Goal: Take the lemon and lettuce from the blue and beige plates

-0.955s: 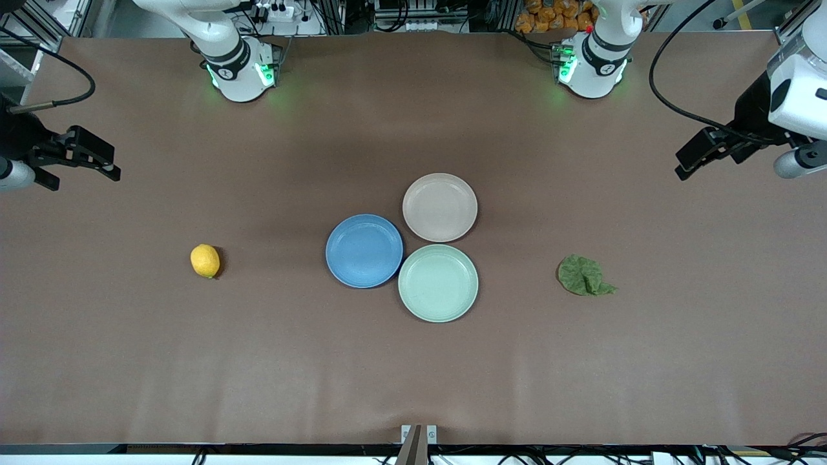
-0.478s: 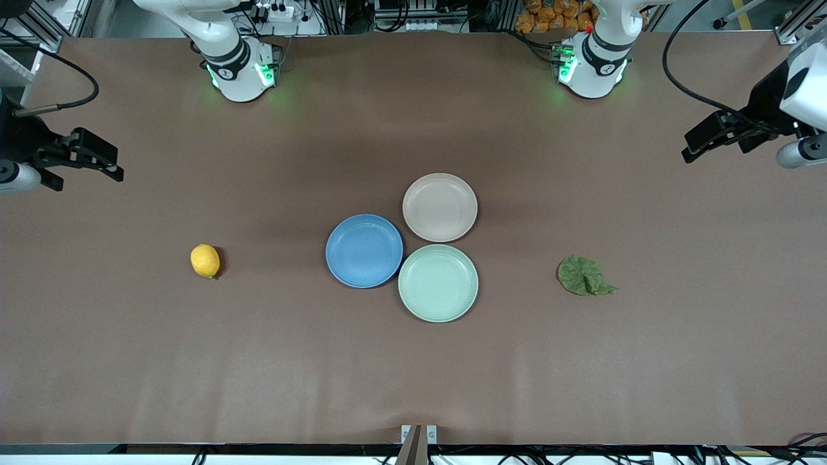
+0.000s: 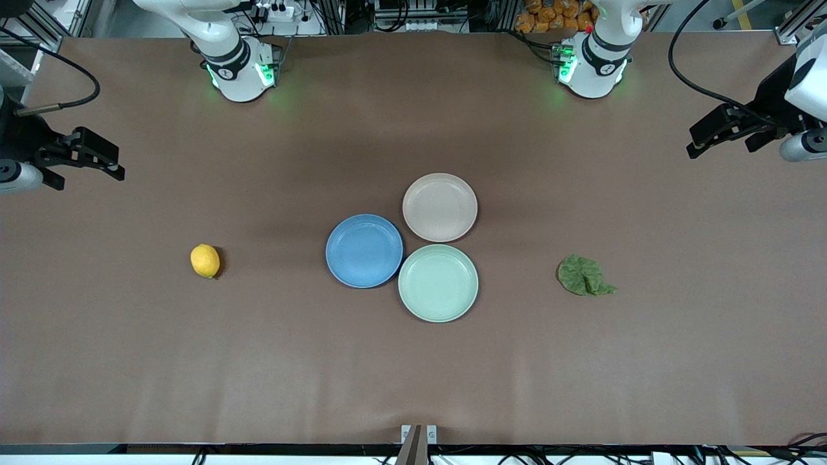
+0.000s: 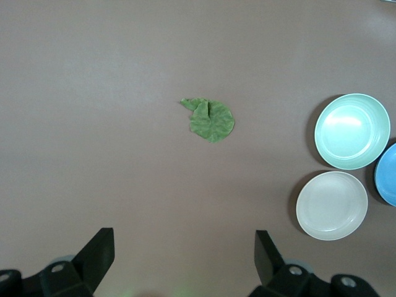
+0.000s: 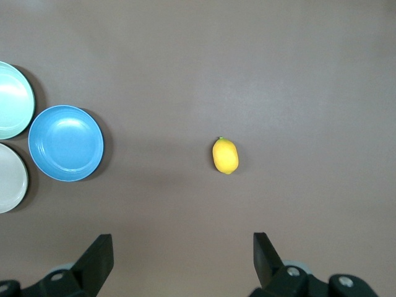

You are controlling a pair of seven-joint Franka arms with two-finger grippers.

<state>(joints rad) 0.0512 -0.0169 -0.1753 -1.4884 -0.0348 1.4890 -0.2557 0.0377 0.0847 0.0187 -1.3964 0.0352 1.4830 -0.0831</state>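
Note:
The lemon (image 3: 205,261) lies on the bare table toward the right arm's end, apart from the plates; it also shows in the right wrist view (image 5: 225,155). The lettuce (image 3: 585,276) lies on the table toward the left arm's end, and in the left wrist view (image 4: 210,119). The blue plate (image 3: 364,250) and the beige plate (image 3: 440,207) sit empty mid-table. My right gripper (image 3: 89,170) is open and empty, high over the right arm's end (image 5: 182,247). My left gripper (image 3: 720,148) is open and empty, high over the left arm's end (image 4: 184,247).
A pale mint-green plate (image 3: 438,283) sits empty, touching the blue and beige plates, nearest the front camera. The brown table (image 3: 413,374) spreads wide around the plates. Both arm bases stand at the table's robot edge.
The left gripper has drawn back toward the left arm's end of the table and the robots' edge. The right gripper has barely shifted. Lemon, lettuce and plates have not moved.

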